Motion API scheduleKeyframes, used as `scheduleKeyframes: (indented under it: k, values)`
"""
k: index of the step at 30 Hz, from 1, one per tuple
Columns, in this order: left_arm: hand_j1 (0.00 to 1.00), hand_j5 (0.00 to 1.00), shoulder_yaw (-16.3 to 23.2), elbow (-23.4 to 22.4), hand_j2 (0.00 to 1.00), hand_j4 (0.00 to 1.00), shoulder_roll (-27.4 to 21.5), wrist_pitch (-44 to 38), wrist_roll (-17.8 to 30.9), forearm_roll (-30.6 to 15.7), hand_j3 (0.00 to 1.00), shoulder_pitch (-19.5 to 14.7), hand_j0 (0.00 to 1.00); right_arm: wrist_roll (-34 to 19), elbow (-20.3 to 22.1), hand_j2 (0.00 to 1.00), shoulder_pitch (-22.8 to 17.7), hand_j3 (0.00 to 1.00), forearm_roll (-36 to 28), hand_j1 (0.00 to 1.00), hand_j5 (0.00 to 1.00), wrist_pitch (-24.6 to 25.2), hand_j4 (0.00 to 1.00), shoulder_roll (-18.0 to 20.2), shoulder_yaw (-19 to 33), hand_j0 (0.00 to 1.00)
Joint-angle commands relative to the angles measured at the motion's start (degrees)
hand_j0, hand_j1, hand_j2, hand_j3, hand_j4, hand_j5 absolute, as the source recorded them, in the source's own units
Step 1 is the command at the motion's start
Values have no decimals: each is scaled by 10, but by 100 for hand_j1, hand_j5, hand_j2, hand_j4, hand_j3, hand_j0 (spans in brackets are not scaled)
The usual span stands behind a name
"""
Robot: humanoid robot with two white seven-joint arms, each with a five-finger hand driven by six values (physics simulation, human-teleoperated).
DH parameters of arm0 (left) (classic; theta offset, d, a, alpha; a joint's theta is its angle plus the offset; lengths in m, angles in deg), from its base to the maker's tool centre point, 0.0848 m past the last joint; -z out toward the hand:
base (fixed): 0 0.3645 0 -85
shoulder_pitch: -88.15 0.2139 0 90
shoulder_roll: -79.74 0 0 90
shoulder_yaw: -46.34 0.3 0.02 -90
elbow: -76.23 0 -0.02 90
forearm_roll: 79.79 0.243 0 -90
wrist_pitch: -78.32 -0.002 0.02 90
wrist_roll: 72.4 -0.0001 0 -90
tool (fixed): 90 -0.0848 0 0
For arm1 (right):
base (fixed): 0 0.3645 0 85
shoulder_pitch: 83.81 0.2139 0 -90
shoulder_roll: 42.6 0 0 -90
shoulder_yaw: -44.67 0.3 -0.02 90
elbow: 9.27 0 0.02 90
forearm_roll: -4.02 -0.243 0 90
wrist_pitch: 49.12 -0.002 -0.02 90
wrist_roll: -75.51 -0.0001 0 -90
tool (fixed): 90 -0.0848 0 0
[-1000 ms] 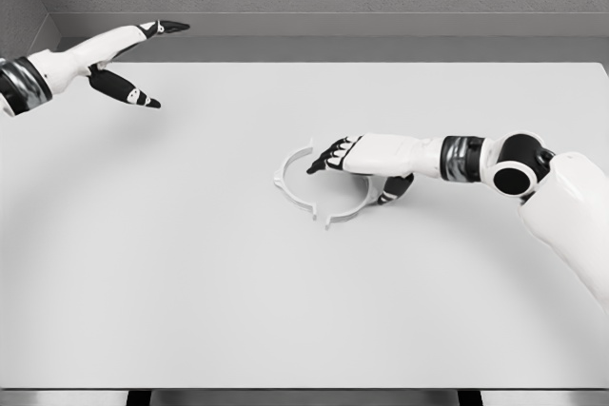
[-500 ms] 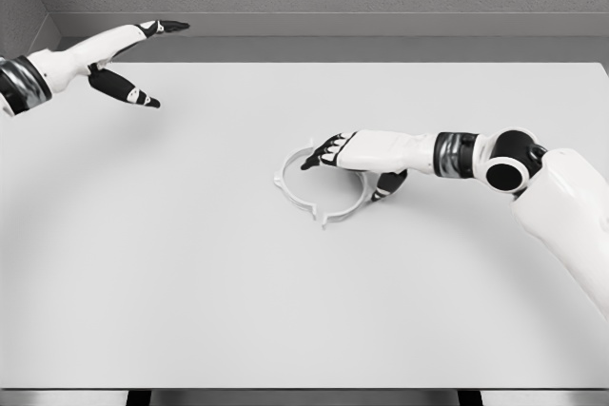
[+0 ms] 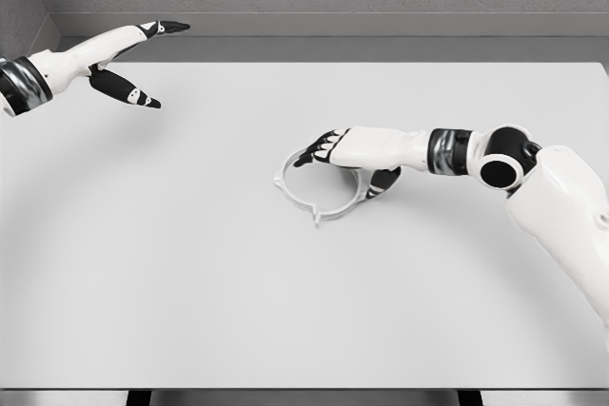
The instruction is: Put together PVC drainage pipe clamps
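Two white half-ring pipe clamp pieces lie on the white table (image 3: pixel 190 273), together forming a near-closed ring. The left clamp half (image 3: pixel 284 185) curves along the ring's left side. The right clamp half (image 3: pixel 348 204) sits under my right hand (image 3: pixel 343 166), whose fingers (image 3: pixel 312 151) reach across the top of the ring while the thumb (image 3: pixel 382 181) presses outside the half's right rim. The two halves' tabs meet at the ring's near end (image 3: pixel 316 219). My left hand (image 3: pixel 119 62) hovers open above the far left of the table, away from the clamp.
A grey wall runs behind the table's far edge (image 3: pixel 333 64). The table's near edge (image 3: pixel 304 389) lies at the bottom of the view. Nothing else stands on the tabletop.
My right hand has slid left with the right clamp half, closing the gap at the near tabs against the left half. The left arm has not moved.
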Motion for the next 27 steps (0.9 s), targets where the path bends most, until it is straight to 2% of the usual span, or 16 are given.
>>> scheduleKeyframes:
  k: [1,10,16,18,20,23,25,27]
  values:
    - [100,100,-1,0,100,100,0,-2,0,-5,100,0,100,0,1,100,1,100,-4,100,100,2,100,-1,0,100]
    - [100,100,-1,0,100,100,0,-2,0,-5,100,0,100,0,1,100,4,100,-4,100,100,2,100,-5,4,100]
    - [100,100,-1,0,100,100,0,-2,0,-5,100,0,100,0,1,100,1,100,-4,100,100,2,100,1,43,100]
    - [100,100,-1,0,100,100,0,-2,0,-5,100,0,100,0,1,100,-3,100,-4,100,100,2,100,2,76,100]
    - [100,100,-1,0,100,100,0,-2,0,-5,100,0,100,0,2,100,-7,100,-5,100,100,2,100,20,97,100]
    - [100,100,-1,-1,100,100,0,-2,0,-5,100,0,100,0,29,100,-34,100,-5,100,100,2,100,26,96,100]
    - [100,100,-1,-1,100,100,0,-2,0,-5,100,0,100,0,63,100,-48,100,-5,100,100,2,100,26,85,100]
    - [100,100,-1,-1,100,100,0,-2,0,-5,100,0,100,0,77,100,-49,100,-5,100,100,2,100,23,69,100]
